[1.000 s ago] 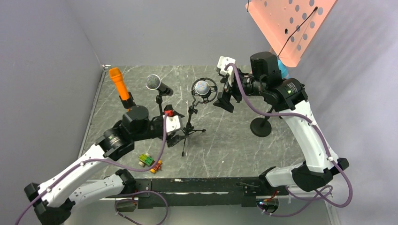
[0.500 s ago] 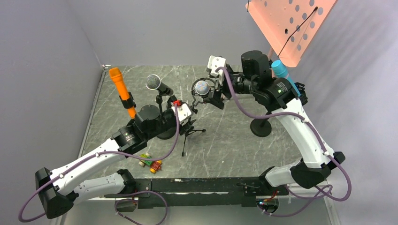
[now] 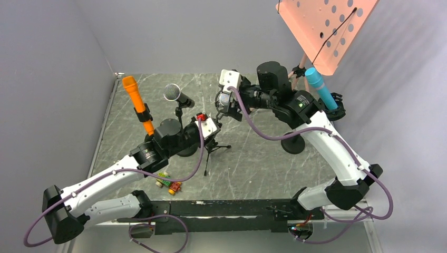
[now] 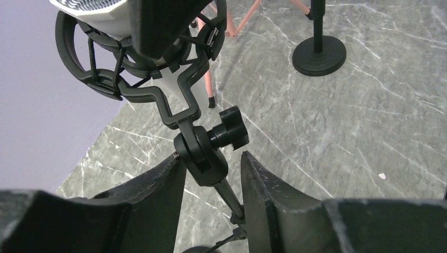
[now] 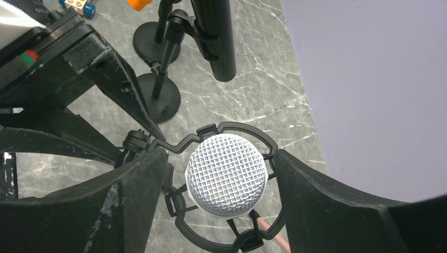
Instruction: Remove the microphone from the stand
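The right gripper sits open with a finger on each side of the mesh-headed microphone. The mic is seated in the black shock mount on top of the little tripod stand mid-table. The left gripper is open too, straddling the stand's swivel joint with a sliver of gap on one side. Biggest worry: that tripod looks light, so if the left one doesn't clamp properly, a pull from the right probably lifts the whole stand or tips it. Next down: the right fingers are right by the mount's ring, so they could pinch ring instead of mic and nothing slides out. Smallest: the tightening knob is just beside a left finger, and a nudge could let the head flop.
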`<state>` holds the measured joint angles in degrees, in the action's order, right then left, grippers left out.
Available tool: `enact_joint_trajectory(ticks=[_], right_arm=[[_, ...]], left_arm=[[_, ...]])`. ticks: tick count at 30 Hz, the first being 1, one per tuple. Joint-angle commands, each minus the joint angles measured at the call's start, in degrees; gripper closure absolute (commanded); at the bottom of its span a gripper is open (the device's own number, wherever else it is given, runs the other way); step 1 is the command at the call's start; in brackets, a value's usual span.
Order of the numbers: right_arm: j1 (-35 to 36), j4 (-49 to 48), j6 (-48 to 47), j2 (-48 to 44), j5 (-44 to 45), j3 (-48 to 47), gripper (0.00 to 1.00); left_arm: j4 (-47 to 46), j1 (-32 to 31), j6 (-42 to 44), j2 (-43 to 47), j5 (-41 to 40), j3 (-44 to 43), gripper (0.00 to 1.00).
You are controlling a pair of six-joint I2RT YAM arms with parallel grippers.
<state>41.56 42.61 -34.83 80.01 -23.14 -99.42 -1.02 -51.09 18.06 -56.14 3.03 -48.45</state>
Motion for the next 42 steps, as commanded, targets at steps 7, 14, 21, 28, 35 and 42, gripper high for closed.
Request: enact_joint_trajectory(ticks=[7, 14, 21, 28, 35, 42], right_arm=[[1.3, -2.1, -3.0, 0.7, 3.9, 0.3, 0.31], [2.0, 0.9, -3.1, 3.1, 4.9, -6.0, 0.6], [4.6, 5.3, 0.8, 7.9, 6.1, -23.0, 1.0], [8.5, 1.8, 5.2, 9.5, 8.2, -39.5, 1.0], [9.6, -3.9, 4.1, 7.6, 14.9, -42.5, 1.0], [9.6, -1.4, 3.9, 2.9, 16.8, -36.0, 1.0]], left_arm=[[-7.0, 0.2, 0.0, -2.1, 0.4, 0.0, 0.66], [-7.2, 0.6, -0.4, -2.1, 0.5, 1.0, 0.88], [-7.5, 1.1, -0.3, -1.7, 2.5, 2.2, 0.93], [-7.4, 1.4, -0.2, -0.6, 2.7, 3.9, 0.98], [1.4, 1.8, -1.2, 3.0, 5.1, -1.5, 0.27], [12.3, 1.8, 3.1, 6.8, 14.3, -10.9, 0.09]])
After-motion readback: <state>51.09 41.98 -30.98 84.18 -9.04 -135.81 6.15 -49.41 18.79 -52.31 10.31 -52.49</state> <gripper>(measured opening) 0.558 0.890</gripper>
